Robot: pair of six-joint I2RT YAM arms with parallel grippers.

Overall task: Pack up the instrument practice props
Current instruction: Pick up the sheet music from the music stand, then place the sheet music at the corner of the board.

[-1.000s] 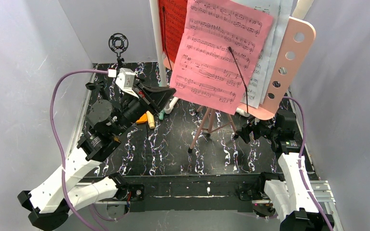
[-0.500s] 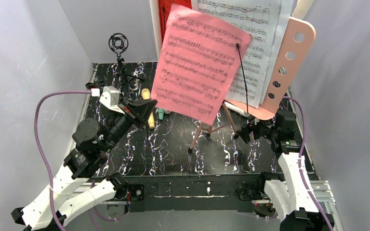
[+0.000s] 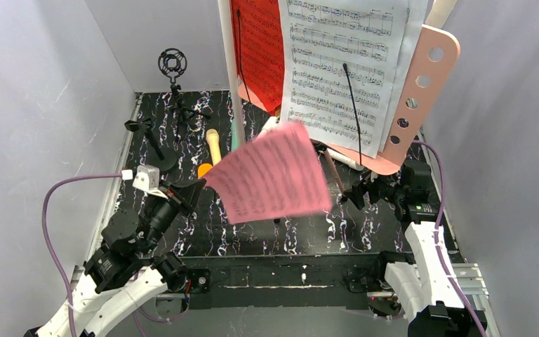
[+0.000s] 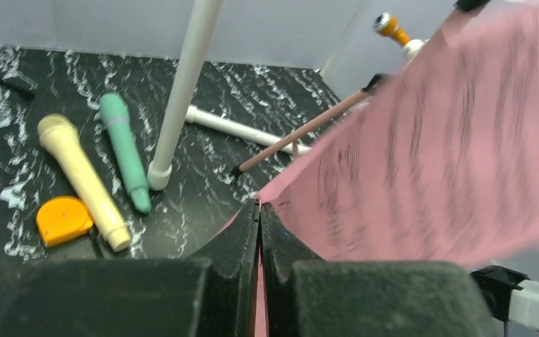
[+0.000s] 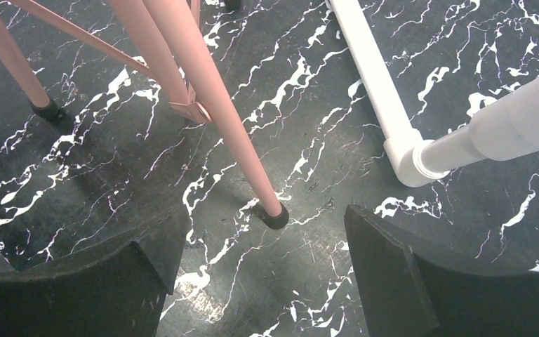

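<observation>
Here, pink sheet (image 4: pixel 435 140) in left gripper (image 4: pixel 260 210)

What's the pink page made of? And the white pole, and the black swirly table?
The pink page looks like thin matte paper: it bends and carries dark printed lines. The white pole looks like smooth plastic pipe, with a wider collar at its foot. The table shows a black marble pattern with white veins and a slight sheen; stone or printed covering, I cannot tell.
</observation>
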